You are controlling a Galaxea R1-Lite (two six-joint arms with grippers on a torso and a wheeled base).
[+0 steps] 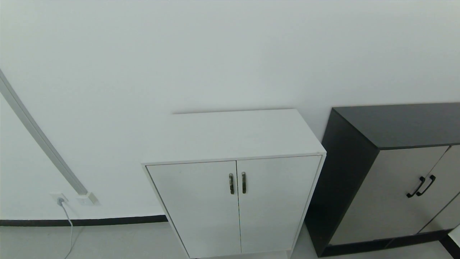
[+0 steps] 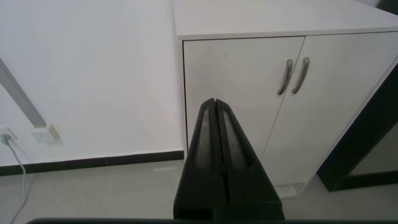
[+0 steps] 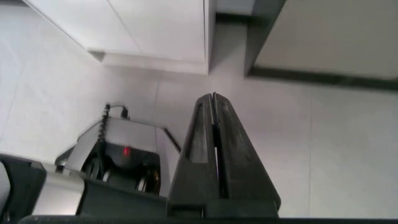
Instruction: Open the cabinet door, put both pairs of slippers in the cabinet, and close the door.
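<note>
A white two-door cabinet [image 1: 233, 201] stands against the wall with both doors closed. Two metal handles [image 1: 237, 183] sit side by side at the middle seam. In the left wrist view the same cabinet [image 2: 242, 81] and its handles [image 2: 293, 76] are ahead, and my left gripper [image 2: 214, 102] is shut with nothing in it, some way short of the left door. My right gripper [image 3: 214, 98] is shut and empty, pointing down at the pale floor near the foot of the white cabinet [image 3: 155, 31].
A black cabinet [image 1: 388, 172] with grey doors and black handles stands right beside the white one. A wall socket with a cable [image 1: 60, 201] and a slanted conduit [image 1: 39, 138] are on the wall to the left. Open floor lies left of the white cabinet.
</note>
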